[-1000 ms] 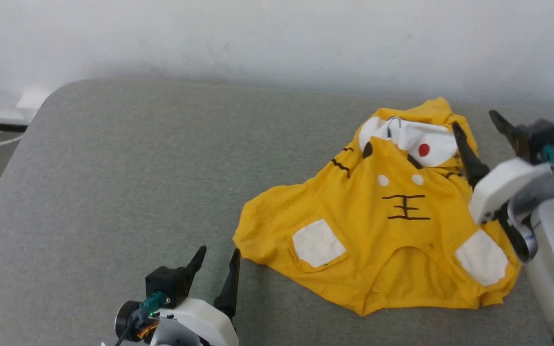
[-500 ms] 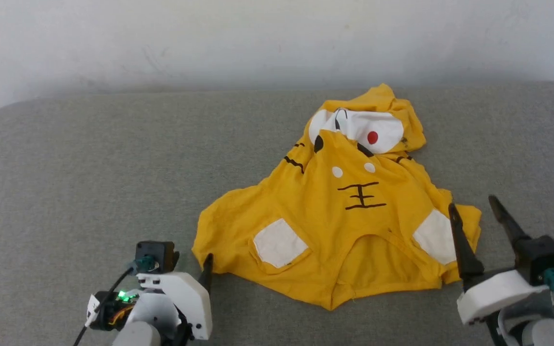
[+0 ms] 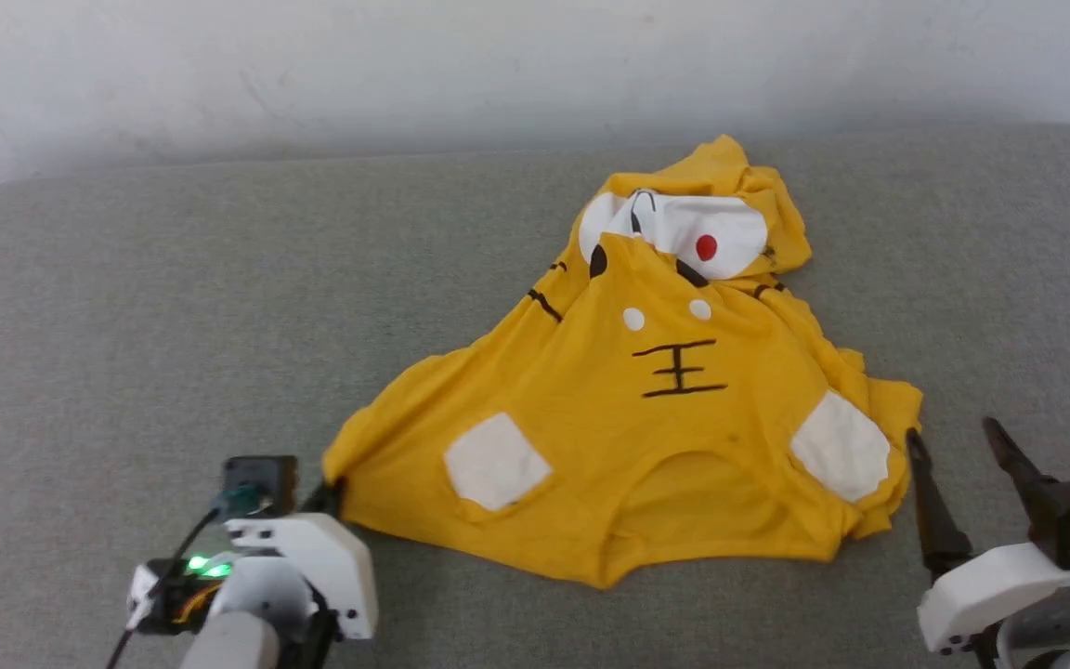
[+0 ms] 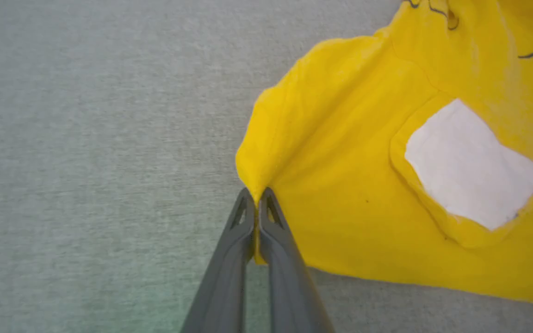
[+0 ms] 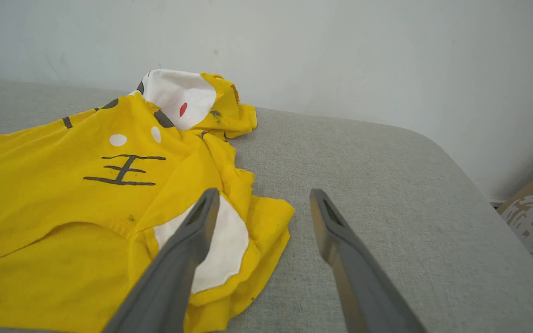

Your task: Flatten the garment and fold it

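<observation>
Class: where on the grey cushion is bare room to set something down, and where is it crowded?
Free: the cushion left of the garment, up to the wall; a narrower strip on its right. Crowded: its near corners, where the left pincer grips fabric and the right pincer stands open.

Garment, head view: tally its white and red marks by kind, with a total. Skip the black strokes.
On the garment:
White square patches: 2
Small white dots: 2
Large white patch, crumpled at the top: 1
Red dot: 1
Total: 6
</observation>
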Robot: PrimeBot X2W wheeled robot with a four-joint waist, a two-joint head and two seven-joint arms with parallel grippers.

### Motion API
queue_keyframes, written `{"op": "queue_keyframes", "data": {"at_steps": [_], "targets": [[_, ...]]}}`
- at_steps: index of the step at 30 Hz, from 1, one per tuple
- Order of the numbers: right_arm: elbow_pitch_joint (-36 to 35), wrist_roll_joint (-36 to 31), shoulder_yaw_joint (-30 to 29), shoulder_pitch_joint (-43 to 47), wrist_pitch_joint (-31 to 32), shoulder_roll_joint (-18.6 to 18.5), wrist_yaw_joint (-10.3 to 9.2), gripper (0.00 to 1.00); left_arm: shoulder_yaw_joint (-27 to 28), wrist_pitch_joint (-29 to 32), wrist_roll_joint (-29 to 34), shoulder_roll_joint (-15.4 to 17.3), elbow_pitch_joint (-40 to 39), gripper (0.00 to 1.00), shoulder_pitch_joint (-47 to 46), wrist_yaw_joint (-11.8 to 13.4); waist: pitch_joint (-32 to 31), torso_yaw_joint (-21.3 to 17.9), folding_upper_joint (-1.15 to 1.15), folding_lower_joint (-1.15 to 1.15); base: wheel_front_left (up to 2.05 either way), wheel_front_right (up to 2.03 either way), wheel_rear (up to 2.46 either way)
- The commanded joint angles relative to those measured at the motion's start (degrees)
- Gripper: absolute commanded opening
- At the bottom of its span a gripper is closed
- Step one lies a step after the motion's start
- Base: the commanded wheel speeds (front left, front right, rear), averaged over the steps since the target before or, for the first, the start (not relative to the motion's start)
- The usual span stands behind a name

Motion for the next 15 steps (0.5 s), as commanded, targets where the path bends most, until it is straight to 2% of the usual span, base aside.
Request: {"op": "queue_keyframes", "data": {"at_steps": [1, 4, 7, 15], "targets": [[-0.4, 0.6, -0.8, 0.5, 0.9, -0.5, -0.12, 1.00, 1.6, -2.2, 0.2, 0.8, -0.2, 0.00, 1.3, 1.9, -1.2, 1.2, 0.00, -0.01, 0.00, 0.00, 0.00], [-0.2, 1.8, -2.0, 1.0, 4.0, -1.5, -0.12, 1.00, 3.7, -6.3, -0.1, 0.9, -2.8, 0.00, 2.3, 3.7, -2.1, 2.4, 0.00, -0.01, 0.00, 0.00, 0.00], [0.3, 4.2, -2.6, 1.1, 9.8, -2.7, -0.12, 1.00, 5.1, -9.0, -0.6, 1.2, -5.7, 0.00, 3.4, 4.5, -2.2, 3.7, 0.00, -0.01, 0.00, 0.00, 0.00], [2.4, 8.8, -5.1, -3.0, 29.0, -6.3, -0.12, 1.00, 6.5, -12.1, -1.0, 1.5, -12.0, 0.00, 5.6, 5.7, -0.6, 7.2, 0.00, -0.01, 0.00, 0.00, 0.00]]}}
